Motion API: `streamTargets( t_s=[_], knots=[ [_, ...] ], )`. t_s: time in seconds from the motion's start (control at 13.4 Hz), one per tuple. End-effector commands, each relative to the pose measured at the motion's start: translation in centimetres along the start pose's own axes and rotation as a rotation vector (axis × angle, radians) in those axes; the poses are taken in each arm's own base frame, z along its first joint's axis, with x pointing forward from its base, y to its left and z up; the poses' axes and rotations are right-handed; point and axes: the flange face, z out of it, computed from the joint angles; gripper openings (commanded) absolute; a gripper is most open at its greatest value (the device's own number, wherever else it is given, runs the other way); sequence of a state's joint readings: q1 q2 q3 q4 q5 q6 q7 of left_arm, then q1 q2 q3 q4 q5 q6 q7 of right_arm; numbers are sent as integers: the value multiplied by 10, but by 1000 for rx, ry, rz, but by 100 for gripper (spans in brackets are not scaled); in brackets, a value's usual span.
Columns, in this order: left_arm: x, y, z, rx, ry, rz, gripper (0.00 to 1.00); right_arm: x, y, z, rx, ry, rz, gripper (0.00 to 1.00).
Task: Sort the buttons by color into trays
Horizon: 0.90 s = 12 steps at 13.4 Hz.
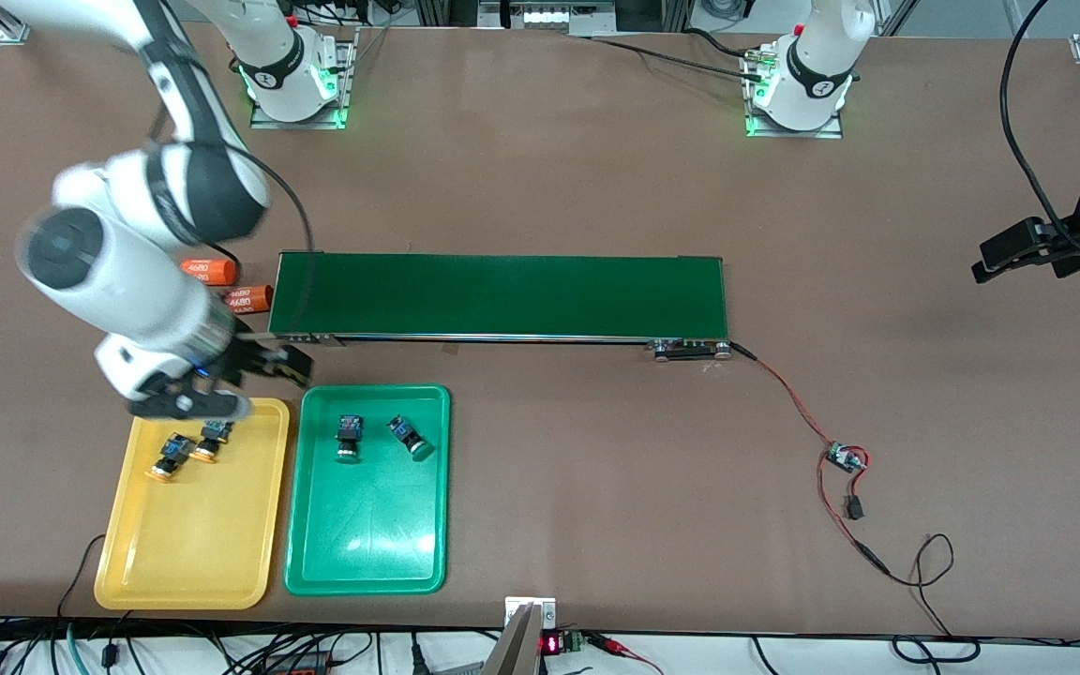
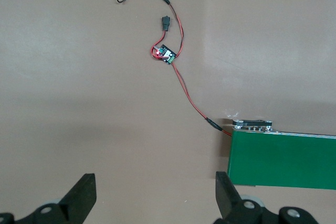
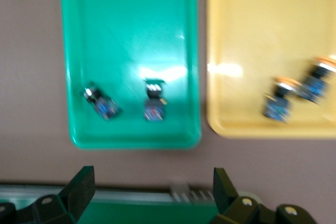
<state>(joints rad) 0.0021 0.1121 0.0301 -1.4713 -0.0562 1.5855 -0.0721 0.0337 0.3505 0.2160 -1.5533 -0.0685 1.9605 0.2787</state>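
Two orange-yellow buttons (image 1: 170, 457) (image 1: 212, 441) lie in the yellow tray (image 1: 184, 553), near its edge farthest from the front camera. Two green buttons (image 1: 349, 438) (image 1: 410, 437) lie in the green tray (image 1: 367, 553). The right wrist view shows the green tray (image 3: 131, 19) with its buttons (image 3: 102, 104) (image 3: 154, 106), and the yellow tray (image 3: 262, 19) with its buttons (image 3: 277, 103) (image 3: 316, 82). My right gripper (image 1: 235, 380) (image 3: 152, 182) is open and empty, over the conveyor's end by the trays. My left gripper (image 1: 1009, 253) (image 2: 155, 182) is open and empty, waiting over bare table at the left arm's end.
A long dark-green conveyor belt (image 1: 502, 295) lies across the table's middle, farther from the front camera than the trays. Two orange "4680" cylinders (image 1: 207, 270) (image 1: 249, 298) lie at its right-arm end. A small circuit board (image 1: 845, 457) with red-black wires trails from its other end.
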Motion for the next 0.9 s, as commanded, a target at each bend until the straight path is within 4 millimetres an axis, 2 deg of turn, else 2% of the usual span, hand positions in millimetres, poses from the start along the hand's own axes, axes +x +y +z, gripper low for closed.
streamTargets(
  t_s=[0.0,0.22,0.37,0.52,0.67,0.82],
  knots=[
    [-6,0,-2,-6,-1,-6,100,-36,39,-65,-37,-39,8,100],
    [-6,0,-2,-6,-1,-6,100,-60,75,-118,-69,-50,14,100],
    [-6,0,-2,-6,-1,-6,100,-69,123,-139,-83,-56,24,100],
    [-6,2,-2,-6,0,-3,100,-79,158,-150,-89,-84,44,100],
    [-6,4,-2,-5,2,1,100,-87,171,-157,-90,-106,66,100],
    [-5,5,-2,-5,3,3,100,-87,181,-153,-93,-134,55,100]
  ],
)
